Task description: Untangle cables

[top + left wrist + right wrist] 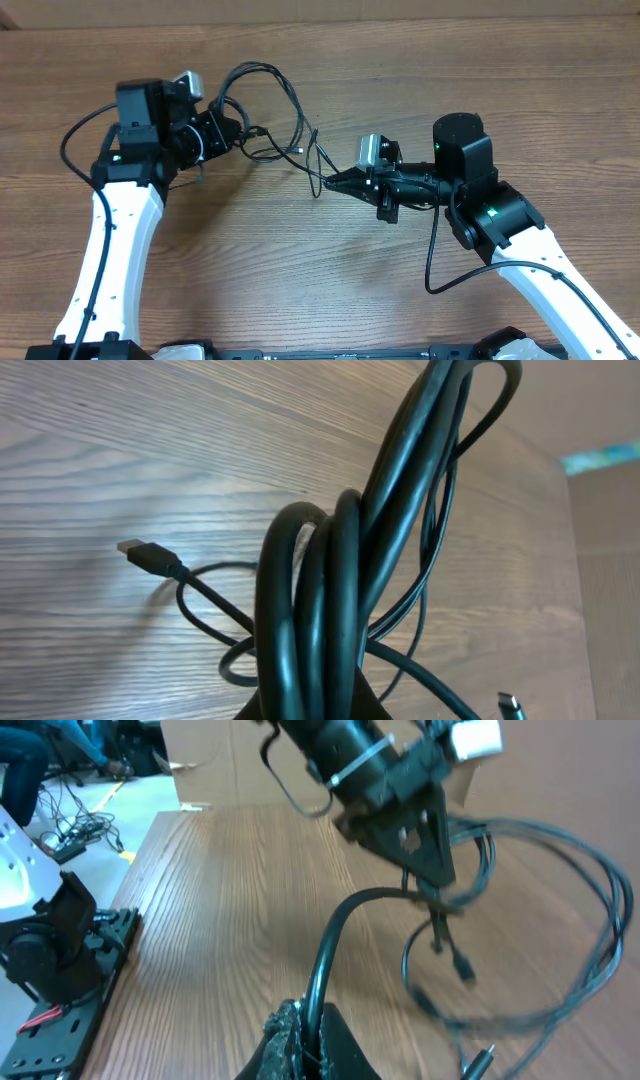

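Note:
The cables point(300, 125) are thin black cords looped above the wooden table between my two arms. My left gripper point(240, 135) is shut on a bundle of several strands point(330, 590), which rise from its jaws point(310, 710) in a twisted loop. A plug end point(145, 553) hangs above the wood to the left, and another plug point(510, 705) shows at the lower right. My right gripper point(328, 180) is shut on a single strand point(335, 940) that curves up from its jaws point(318, 1035) toward the left gripper point(405, 815). Loose loops point(590, 910) hang to the right.
The brown wooden table point(300, 280) stretches under both arms. A cardboard box point(230, 760) stands at the table's far end in the right wrist view. The black arm base point(50, 950) sits at the table's edge on the left.

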You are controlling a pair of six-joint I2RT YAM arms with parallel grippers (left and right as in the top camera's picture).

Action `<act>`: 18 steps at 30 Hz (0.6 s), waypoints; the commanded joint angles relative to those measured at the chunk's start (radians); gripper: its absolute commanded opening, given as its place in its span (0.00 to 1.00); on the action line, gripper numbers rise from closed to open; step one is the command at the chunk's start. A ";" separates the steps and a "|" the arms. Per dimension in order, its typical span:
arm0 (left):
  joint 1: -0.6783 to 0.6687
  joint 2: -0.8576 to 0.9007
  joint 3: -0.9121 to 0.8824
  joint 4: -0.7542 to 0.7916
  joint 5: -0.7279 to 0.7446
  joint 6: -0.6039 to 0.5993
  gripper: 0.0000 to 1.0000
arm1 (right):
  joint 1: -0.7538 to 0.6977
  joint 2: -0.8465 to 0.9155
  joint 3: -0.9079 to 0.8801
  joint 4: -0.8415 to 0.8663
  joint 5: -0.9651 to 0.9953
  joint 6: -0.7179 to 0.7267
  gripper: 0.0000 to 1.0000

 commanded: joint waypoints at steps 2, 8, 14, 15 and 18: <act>-0.065 -0.024 0.026 0.011 0.018 0.095 0.04 | 0.000 -0.018 0.016 0.042 -0.029 0.003 0.04; -0.135 -0.024 0.026 0.038 0.093 0.120 0.04 | 0.000 -0.011 0.016 0.071 -0.009 0.002 0.04; -0.141 -0.024 0.026 0.076 0.317 0.195 0.04 | 0.000 0.020 0.016 0.069 0.145 0.002 0.04; -0.140 -0.024 0.026 0.071 0.328 0.202 0.04 | 0.000 0.024 0.016 0.069 0.172 0.002 0.04; -0.140 -0.024 0.026 0.036 0.328 0.249 0.04 | -0.001 0.029 0.016 0.070 0.232 0.002 0.04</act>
